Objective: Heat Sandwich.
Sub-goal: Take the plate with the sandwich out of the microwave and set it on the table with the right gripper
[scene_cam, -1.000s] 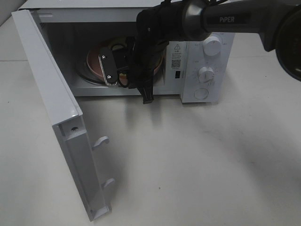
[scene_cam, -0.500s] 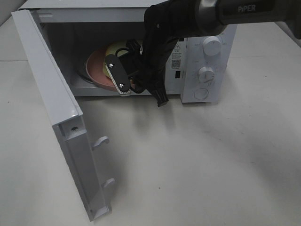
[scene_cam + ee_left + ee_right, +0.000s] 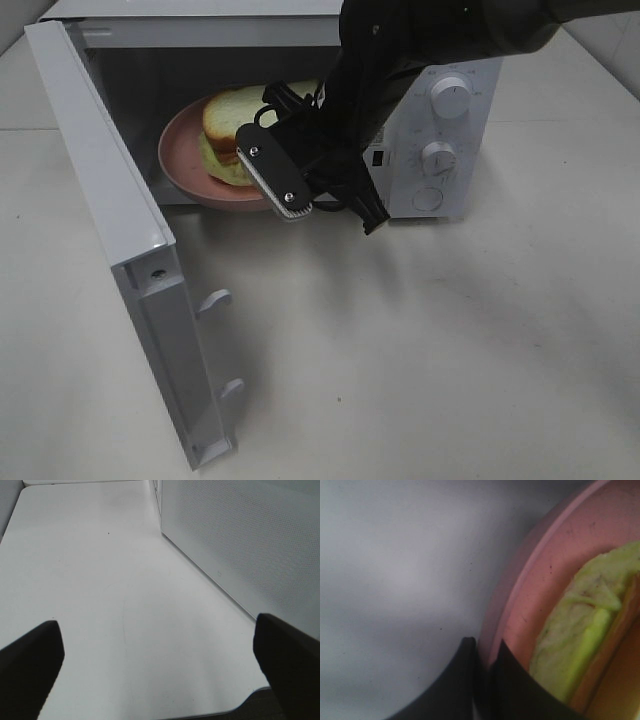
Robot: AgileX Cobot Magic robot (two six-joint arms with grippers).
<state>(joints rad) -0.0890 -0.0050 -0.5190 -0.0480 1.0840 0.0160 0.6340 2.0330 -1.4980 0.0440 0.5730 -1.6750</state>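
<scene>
The right end effector (image 3: 482,652) pinches the rim of a round pink plate (image 3: 180,160) at the mouth of the white microwave (image 3: 440,110). The sandwich (image 3: 235,125) lies flat on it, pale bread, tan crust, yellow-green filling. Beside the microwave, the left end effector (image 3: 160,672) hangs spread over the bare white bench (image 3: 100,580).

The right arm (image 3: 420,40) is glossy black, with black cables looping near its wrist. The right gripper (image 3: 300,195) has a black finger (image 3: 272,178) with two silver screws and a ribbed pale pad.
</scene>
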